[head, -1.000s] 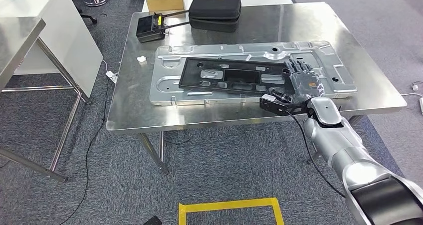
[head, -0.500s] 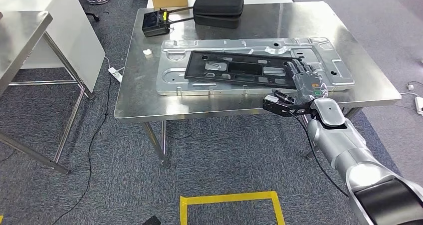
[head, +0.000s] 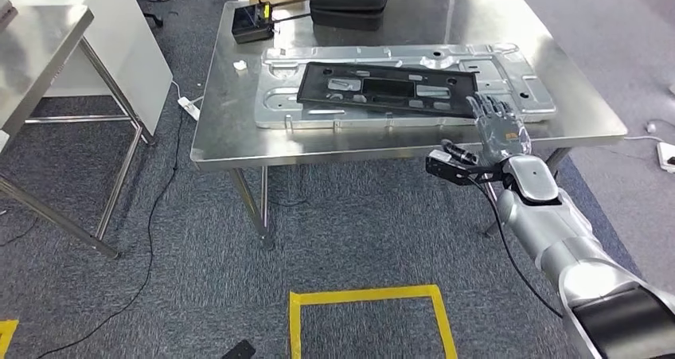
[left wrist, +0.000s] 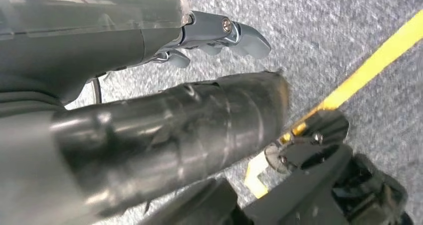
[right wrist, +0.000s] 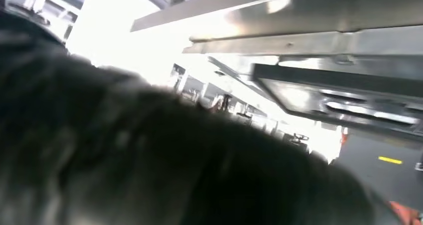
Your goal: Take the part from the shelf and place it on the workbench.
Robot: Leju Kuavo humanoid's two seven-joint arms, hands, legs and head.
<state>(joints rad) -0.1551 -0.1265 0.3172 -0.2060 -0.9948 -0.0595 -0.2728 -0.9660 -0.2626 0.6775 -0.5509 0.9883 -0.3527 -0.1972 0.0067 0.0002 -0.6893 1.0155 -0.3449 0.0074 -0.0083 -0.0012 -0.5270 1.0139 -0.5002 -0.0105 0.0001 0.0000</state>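
Head view: right hand (head: 499,126) at the near edge of the steel workbench (head: 239,132), fingers spread, holding nothing. Flat black plastic frame part (head: 386,90) lying just beyond, on a silver stamped metal panel (head: 275,104). Could easily clip that frame when pulling away. Left hand (left wrist: 219,33) mostly hidden, can't tell its state; right wrist view blurred.

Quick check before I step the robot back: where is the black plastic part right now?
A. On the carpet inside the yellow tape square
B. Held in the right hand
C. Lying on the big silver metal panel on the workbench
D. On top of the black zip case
C: the black part lies flat on the silver panel on the workbench, and the right hand is beside its near corner with fingers spread, holding nothing.
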